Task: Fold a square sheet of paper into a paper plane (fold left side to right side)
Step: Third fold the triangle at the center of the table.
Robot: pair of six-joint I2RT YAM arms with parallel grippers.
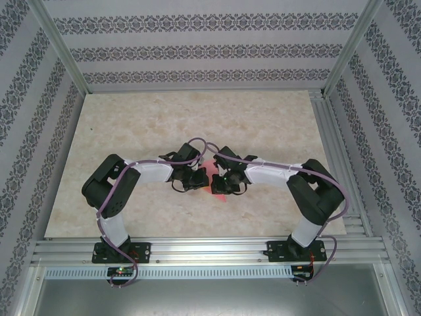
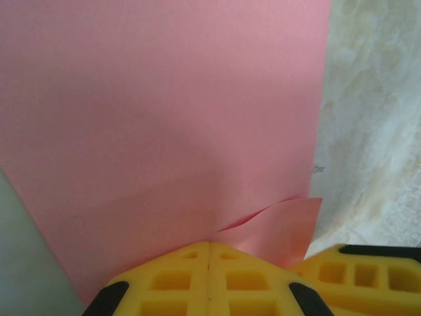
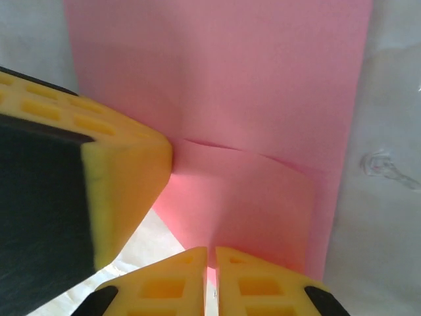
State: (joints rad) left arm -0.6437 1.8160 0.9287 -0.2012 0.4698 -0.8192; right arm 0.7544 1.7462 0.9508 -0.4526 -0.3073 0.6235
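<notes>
The thin, matte, pinkish-red square sheet of paper (image 1: pixel 214 185) lies flat on the pale, marble-patterned surface (image 1: pixel 263 125), directly between the two hands. From above, little of it shows: a small patch of pink between the black wrist housings. Its outline and long axis cannot be made out from there.

The left hand (image 1: pixel 196 181) has its blocky yellow fingers, moulded with square pockets and backed in black, pressed flat together (image 2: pixel 208 253). The sheet (image 2: pixel 164 112) starts right at their tips and spreads away ahead of that hand, smooth and unmarked. Its clearly visible straight edges run forward on the hand's left and right, bordering the surface (image 2: pixel 375 131), so the sheet's length points away from the fingertips. Just right of the tips a small flap (image 2: pixel 283 227) is lifted and curled over the sheet, its edge wavy. Whether any paper sits between these fingers is hidden. The right hand's yellow fingers (image 2: pixel 358 273) stand just beside the flap, cut off by the frame.

The right hand (image 1: pixel 222 183) holds its fingers almost together (image 3: pixel 210 260), with only a narrow slit between them, and pink paper runs down into that slit, but the hand does not pinch the sheet's near edge. Ahead of it a second layer (image 3: pixel 250 204) overlaps the sheet (image 3: pixel 223 72), ending in a soft, slightly bowed line. One left-hand finger (image 3: pixel 128 187) looms large and blurred to this hand's left, touching the paper. The sheet's far end is cut off in both wrist views.
</notes>
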